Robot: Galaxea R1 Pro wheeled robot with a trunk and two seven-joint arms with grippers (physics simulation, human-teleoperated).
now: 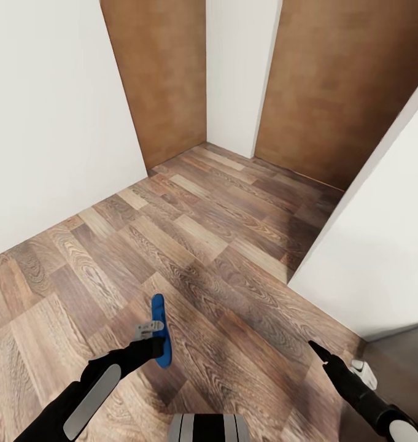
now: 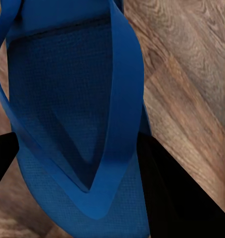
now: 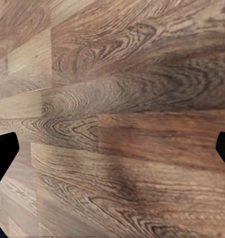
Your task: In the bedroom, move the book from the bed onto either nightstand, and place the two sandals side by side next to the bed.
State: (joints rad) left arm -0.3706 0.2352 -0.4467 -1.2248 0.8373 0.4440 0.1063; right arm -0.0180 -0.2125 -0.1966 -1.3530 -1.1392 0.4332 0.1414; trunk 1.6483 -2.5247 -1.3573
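One blue sandal (image 1: 160,331) is hanging in the left gripper (image 1: 154,336) at the lower left of the head view, pinched on edge above the wood-plank floor (image 1: 221,245) — the left wrist view is showing its strap (image 2: 120,99) and sole between the two dark fingers (image 2: 167,183). At lower right the right gripper (image 1: 324,357) is holding nothing, its fingertips (image 3: 3,153) spread wide over bare planks. White walls (image 1: 49,110) are closing in at left and right — two brown doors (image 1: 162,73) are standing ahead, open floor between.

Wood-plank floor (image 1: 221,245), brown and grey-brown boards, meeting white walls (image 1: 49,123)
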